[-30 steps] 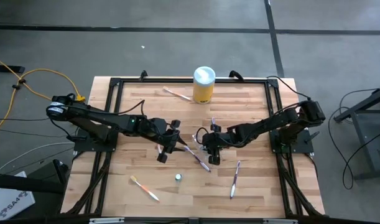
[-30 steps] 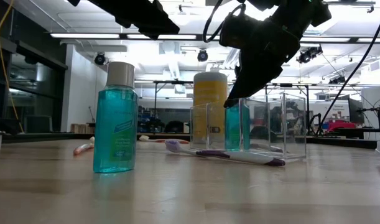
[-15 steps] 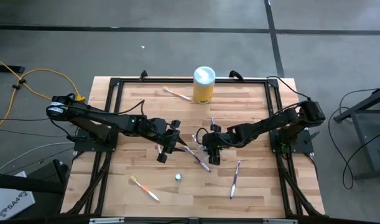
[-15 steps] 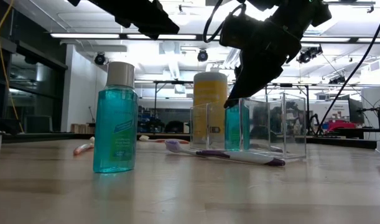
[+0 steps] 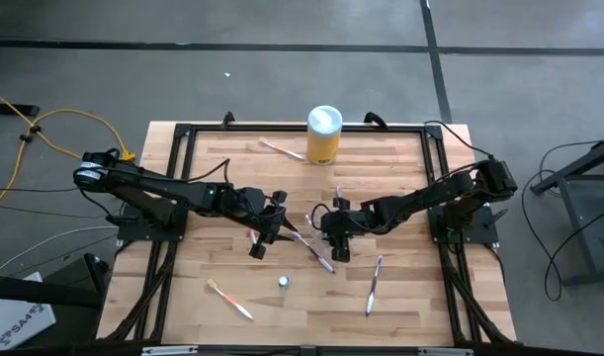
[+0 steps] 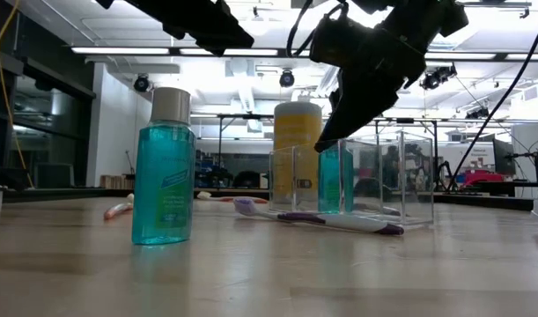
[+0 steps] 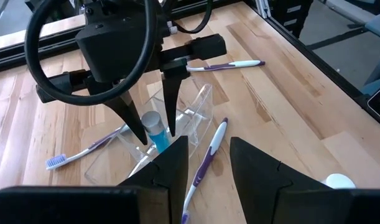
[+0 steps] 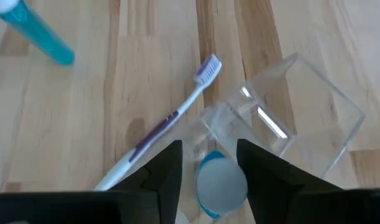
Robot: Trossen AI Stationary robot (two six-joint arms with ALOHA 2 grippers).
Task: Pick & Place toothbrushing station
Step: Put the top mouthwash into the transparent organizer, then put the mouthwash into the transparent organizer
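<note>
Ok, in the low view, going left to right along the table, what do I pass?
Pink toothbrush lying far back, blue bottle standing up front, yellow canister, then the clear cup with a second blue bottle inside it, right gripper just above that one. The purple toothbrush overlaps several of these, so I skip it.

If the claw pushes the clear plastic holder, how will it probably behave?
The clear plastic holder looks thin-walled and mostly hollow, so it is probably light and would slide on the smooth wooden table. The small blue bottle standing inside may shift or tip. The glossy walls could be slippery for the right claw.
</note>
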